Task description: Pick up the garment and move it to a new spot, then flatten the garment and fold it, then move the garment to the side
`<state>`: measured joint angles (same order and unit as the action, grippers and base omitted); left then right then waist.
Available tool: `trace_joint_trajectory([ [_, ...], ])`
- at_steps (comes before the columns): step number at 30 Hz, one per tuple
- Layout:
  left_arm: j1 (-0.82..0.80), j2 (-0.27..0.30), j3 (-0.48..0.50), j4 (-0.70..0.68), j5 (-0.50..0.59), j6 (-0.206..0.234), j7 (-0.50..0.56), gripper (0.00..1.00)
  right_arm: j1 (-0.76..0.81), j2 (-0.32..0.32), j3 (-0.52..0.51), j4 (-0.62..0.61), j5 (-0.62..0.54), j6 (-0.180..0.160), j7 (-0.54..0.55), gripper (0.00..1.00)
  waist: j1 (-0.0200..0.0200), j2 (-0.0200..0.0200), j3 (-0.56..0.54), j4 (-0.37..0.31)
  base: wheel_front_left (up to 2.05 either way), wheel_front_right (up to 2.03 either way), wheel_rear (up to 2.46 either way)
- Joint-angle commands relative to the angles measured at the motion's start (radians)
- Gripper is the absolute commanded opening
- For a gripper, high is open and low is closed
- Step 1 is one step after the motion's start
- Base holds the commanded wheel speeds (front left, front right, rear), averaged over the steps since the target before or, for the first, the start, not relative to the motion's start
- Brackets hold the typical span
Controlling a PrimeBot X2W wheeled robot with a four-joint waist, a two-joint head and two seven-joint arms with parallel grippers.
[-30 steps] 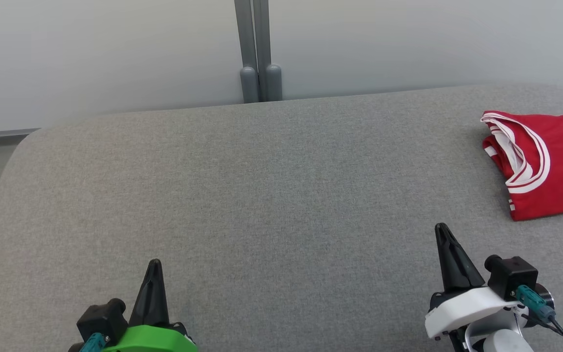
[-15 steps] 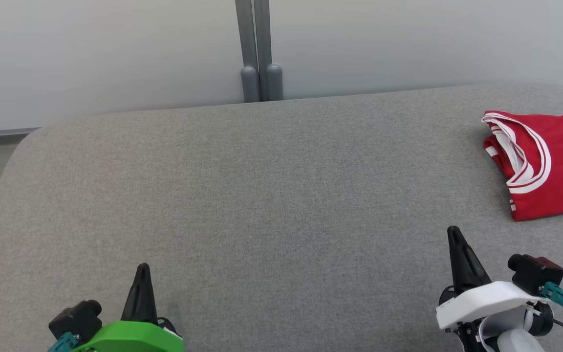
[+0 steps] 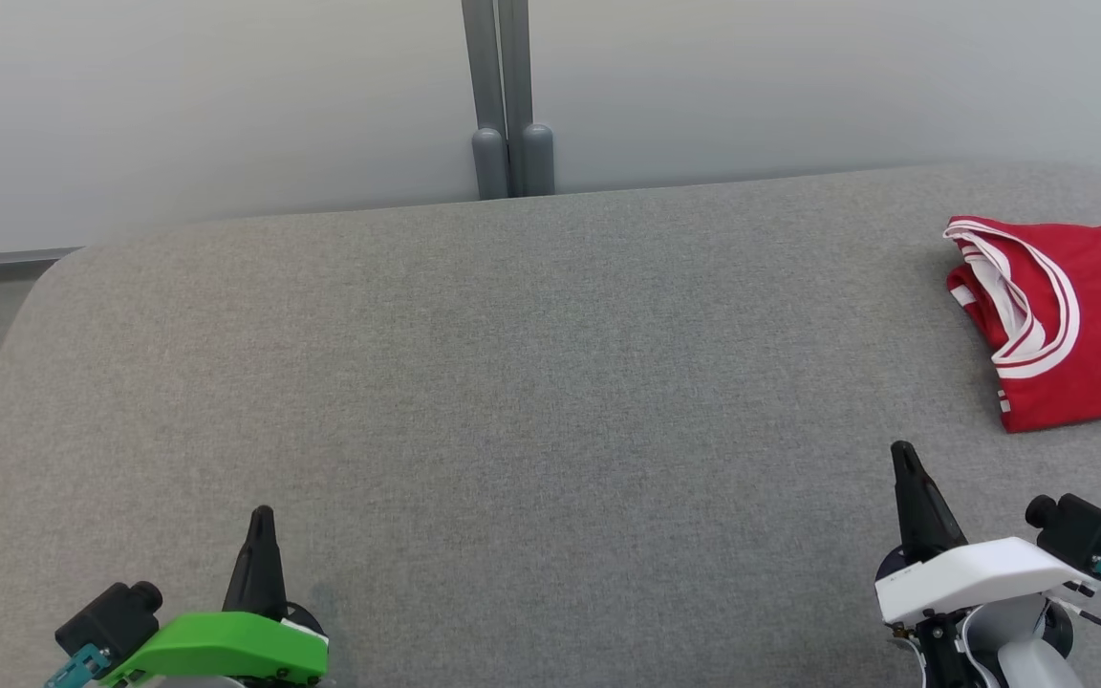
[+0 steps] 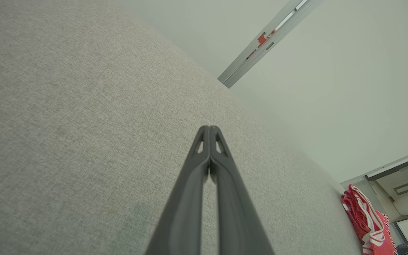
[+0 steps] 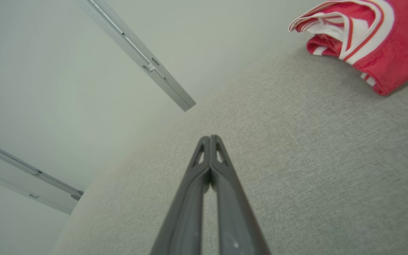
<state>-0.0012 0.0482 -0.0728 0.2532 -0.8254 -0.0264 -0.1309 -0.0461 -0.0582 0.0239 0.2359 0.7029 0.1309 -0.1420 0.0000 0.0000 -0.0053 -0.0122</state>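
Looking down from the head camera, we see a wide grey fabric-covered surface (image 3: 512,382) with rounded corners, set against a pale wall (image 3: 178,105). Two grey posts stand upright side by side behind the middle of its far edge.

The garment (image 3: 1076,325) is a red sports jersey with white bands and thin red stripes around its neck opening. It lies folded near the far right corner of the surface, and the picture's right edge cuts it off. White characters with dark outlines run along that edge, but too little of them shows for us to read.

The left gripper (image 3: 261,521), on a bright green mount, sits at the lower left. Its two dark fingers are pressed together into a single point, pinching nothing. The right gripper (image 3: 902,454), on a white mount, sits at the lower right. Its fingers are likewise pressed together and empty. It is nearer to the jersey's front edge but clearly apart from it. Both grippers point across bare grey cloth, and neither touches it.
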Motion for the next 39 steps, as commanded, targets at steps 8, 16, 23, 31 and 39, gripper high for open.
trace_joint_trajectory([
  [8,-0.043,0.008,0.028,-0.014,-0.117,-0.018,0.033,0.00,-0.032,-0.009,-0.016,-0.008,0.138,0.000,0.031,0.00,0.0000,0.0000,0.001,0.001,0.00,0.00,0.00],
  [16,-0.052,0.009,0.048,-0.014,-0.204,-0.030,0.060,0.00,-0.037,-0.010,-0.028,-0.007,0.240,0.000,0.056,0.00,0.0000,0.0000,0.001,0.002,0.00,0.00,0.00],
  [23,-0.060,0.010,0.064,-0.014,-0.276,-0.040,0.081,0.00,-0.040,-0.011,-0.038,-0.005,0.324,0.000,0.078,0.00,0.0000,0.0000,0.002,0.003,0.00,0.00,0.00],
  [31,-0.068,0.010,0.080,-0.013,-0.349,-0.049,0.103,0.00,-0.044,-0.011,-0.048,-0.004,0.408,0.000,0.100,0.00,0.0000,0.0000,0.003,0.004,0.00,0.00,0.00],
  [39,-0.075,0.010,0.096,-0.013,-0.418,-0.058,0.125,0.00,-0.048,-0.011,-0.059,-0.002,0.492,0.000,0.123,0.00,0.0000,0.0000,0.003,0.005,0.00,0.00,0.00],
])
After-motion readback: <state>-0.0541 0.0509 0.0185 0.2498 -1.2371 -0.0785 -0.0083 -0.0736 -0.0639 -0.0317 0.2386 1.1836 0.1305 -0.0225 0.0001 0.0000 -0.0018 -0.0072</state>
